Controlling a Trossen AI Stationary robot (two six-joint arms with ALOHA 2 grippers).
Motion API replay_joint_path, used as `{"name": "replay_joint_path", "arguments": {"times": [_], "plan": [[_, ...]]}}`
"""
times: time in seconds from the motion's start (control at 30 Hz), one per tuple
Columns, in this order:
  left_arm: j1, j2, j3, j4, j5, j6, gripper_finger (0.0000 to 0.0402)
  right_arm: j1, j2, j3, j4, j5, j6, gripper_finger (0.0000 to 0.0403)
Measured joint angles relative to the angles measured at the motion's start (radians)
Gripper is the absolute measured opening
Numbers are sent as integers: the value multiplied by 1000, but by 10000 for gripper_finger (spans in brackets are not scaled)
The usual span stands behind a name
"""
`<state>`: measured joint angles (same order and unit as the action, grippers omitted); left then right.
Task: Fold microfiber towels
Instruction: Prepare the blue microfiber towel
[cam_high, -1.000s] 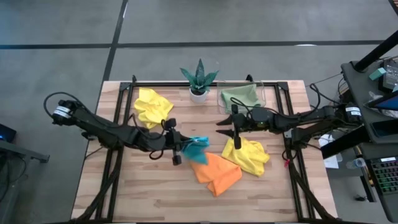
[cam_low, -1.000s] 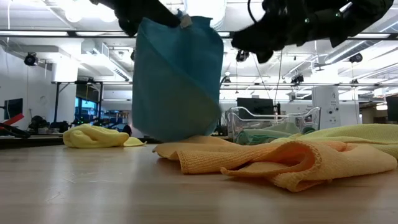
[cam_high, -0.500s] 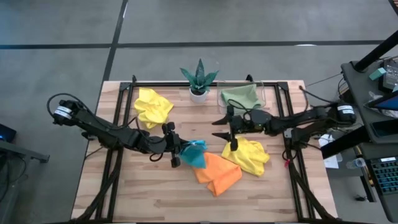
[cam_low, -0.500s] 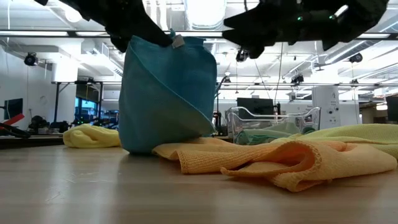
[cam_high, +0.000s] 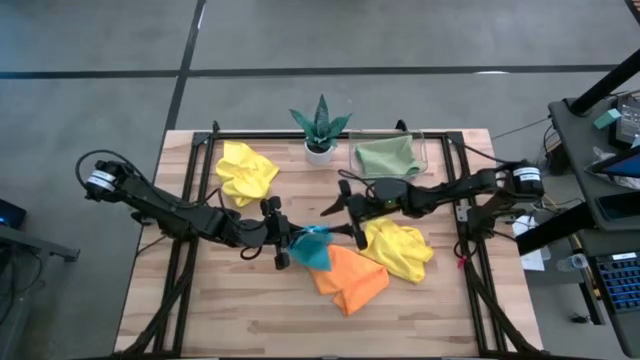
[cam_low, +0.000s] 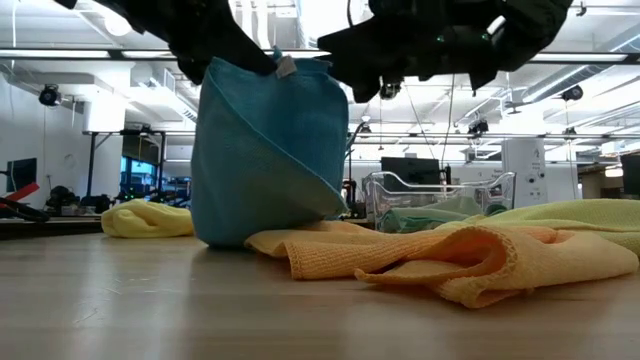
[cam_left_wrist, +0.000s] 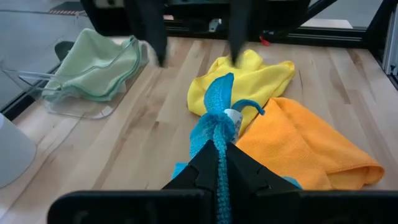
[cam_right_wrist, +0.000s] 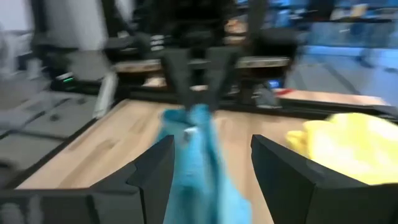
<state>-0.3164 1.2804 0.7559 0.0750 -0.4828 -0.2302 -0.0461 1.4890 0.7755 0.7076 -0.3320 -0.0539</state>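
While our left gripper (cam_high: 283, 245) pinches the top of the blue towel (cam_high: 314, 246) with its jaws clamped tight, the cloth hangs mid-table, its lower edge resting on the wood beside the orange towel (cam_high: 346, 279). Our right gripper (cam_high: 343, 219) hovers close by, jaws spread and holding nothing. We judge the fold is only starting; next, the right should catch a free corner.

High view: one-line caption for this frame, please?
Left gripper pinches the sky-blue microfiber towel beside the orange towel while the open right gripper approaches it.
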Motion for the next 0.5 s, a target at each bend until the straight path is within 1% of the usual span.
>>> {"name": "replay_joint_path", "arguments": {"times": [0.1, 0.33, 0.5], "plan": [[0, 0, -7, 5, 0, 0, 0, 1, 3, 3, -4, -39, -1, 203], [0, 0, -14, 43, 0, 1, 0, 1, 5, 3, -21, -35, -36, 202], [0, 0, -16, 73, 0, 8, 0, 0, 34, 3, -19, -31, -36, 180]]}}
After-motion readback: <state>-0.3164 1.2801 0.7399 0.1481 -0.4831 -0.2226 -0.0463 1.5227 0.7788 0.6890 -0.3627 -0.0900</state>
